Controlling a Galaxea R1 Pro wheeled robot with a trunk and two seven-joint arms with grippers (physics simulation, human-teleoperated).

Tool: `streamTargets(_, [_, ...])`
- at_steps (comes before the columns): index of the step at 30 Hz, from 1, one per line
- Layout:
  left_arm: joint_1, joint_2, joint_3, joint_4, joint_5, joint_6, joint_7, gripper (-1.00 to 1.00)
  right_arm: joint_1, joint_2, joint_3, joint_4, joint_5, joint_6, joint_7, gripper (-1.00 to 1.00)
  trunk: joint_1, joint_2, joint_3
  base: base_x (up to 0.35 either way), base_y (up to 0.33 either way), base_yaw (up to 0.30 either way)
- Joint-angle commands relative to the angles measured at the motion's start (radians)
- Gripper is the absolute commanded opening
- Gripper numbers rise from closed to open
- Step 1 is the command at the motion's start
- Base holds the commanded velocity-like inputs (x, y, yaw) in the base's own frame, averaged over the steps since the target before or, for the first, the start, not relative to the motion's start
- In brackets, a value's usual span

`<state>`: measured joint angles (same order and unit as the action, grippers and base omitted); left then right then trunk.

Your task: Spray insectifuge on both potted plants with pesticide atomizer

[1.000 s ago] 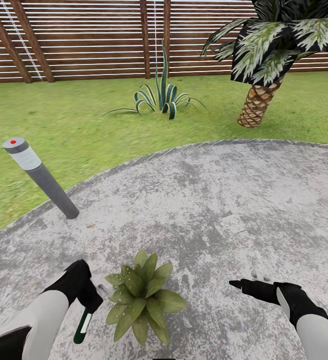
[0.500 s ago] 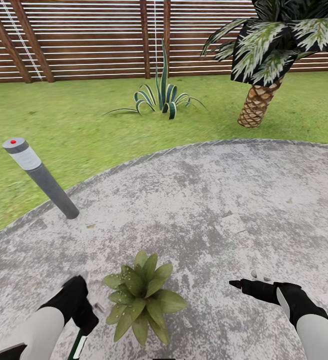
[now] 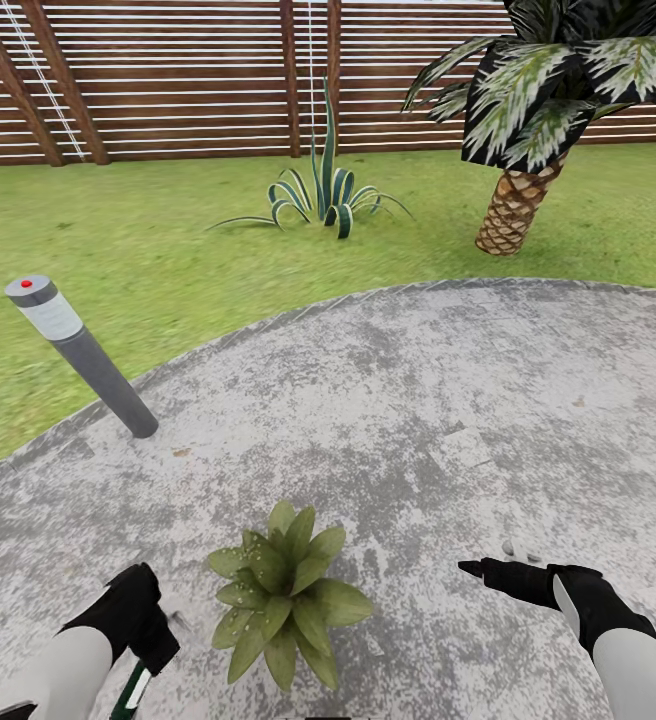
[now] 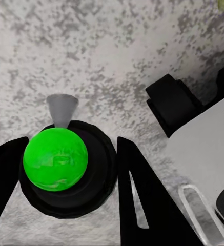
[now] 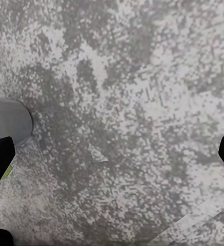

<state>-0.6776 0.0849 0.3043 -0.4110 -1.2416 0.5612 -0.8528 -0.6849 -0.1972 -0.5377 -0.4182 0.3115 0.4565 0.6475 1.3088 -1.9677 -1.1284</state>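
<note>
Left pincer [image 3: 146,668]: closed on the pesticide atomizer [image 3: 130,692], low over the paved patio [image 3: 418,400]; in the left wrist view its two black fingers [image 4: 137,195] stand on either side of the bottle.
Pesticide atomizer: held in the left pincer, its slim dark green body and white label reaching down below the fingers toward the lower edge of the head view; seen end-on from the wrist camera as a bright green round end [image 4: 55,159] in a black ring, with a small grey cone just beyond it.
Right pincer [image 3: 480,570]: black fingers stretched out over the paving toward the potted plant, holding nothing; in the right wrist view only the fingertips show at opposite edges, set wide apart, with bare speckled paving between them.
Potted plant [image 3: 286,592]: a low rosette of broad green leaves standing on the patio between the two pincers, nearer the left one and apart from both; its pot is hidden under the leaves.
Bollard lamp [image 3: 80,354]: grey post with a red dot on top, ahead of the left pincer at the patio's edge.
Garden [image 3: 188,250]: green lawn beyond the paving.
Spiky plant [image 3: 325,193]: far ahead of both pincers.
Palm [image 3: 528,120]: far ahead of the right pincer.
Slat fence [image 3: 168,70]: brown, behind the lawn.
</note>
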Motion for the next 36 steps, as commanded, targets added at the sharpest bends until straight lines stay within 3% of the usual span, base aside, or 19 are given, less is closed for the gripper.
streamTargets(1, [0.0, -0.003, 0.007, -0.001, -0.004, -0.001, 0.005, -1.0, -0.001, 0.001, -0.008, -0.001, 0.009, 0.005, 0.007, 1.0, 0.0, 0.0, -0.001, 0.0, 0.0, 0.0])
streamTargets(9, [0.0, -0.059, 0.007, 0.003, 0.006, -0.024, 0.022, -1.0, -0.001, 0.001, -0.008, -0.001, 0.009, 0.005, 0.007, 1.0, 0.0, 0.0, -0.001, 0.0, 0.0, 0.0])
streamTargets(23, [-0.001, -0.047, 0.01, -0.003, 0.009, -0.022, 0.023, -1.0, -0.001, 0.001, -0.008, -0.002, 0.009, 0.006, 0.008, 1.0, 0.0, 0.0, -0.001, -0.117, 0.0, 0.0])
streamTargets(36, [-0.001, -0.062, 0.006, -0.026, 0.011, -0.021, 0.021, -1.0, -0.001, 0.001, -0.007, -0.002, 0.008, 0.007, 0.011, 1.0, 0.0, 0.0, -0.001, -0.004, -0.061, 0.0])
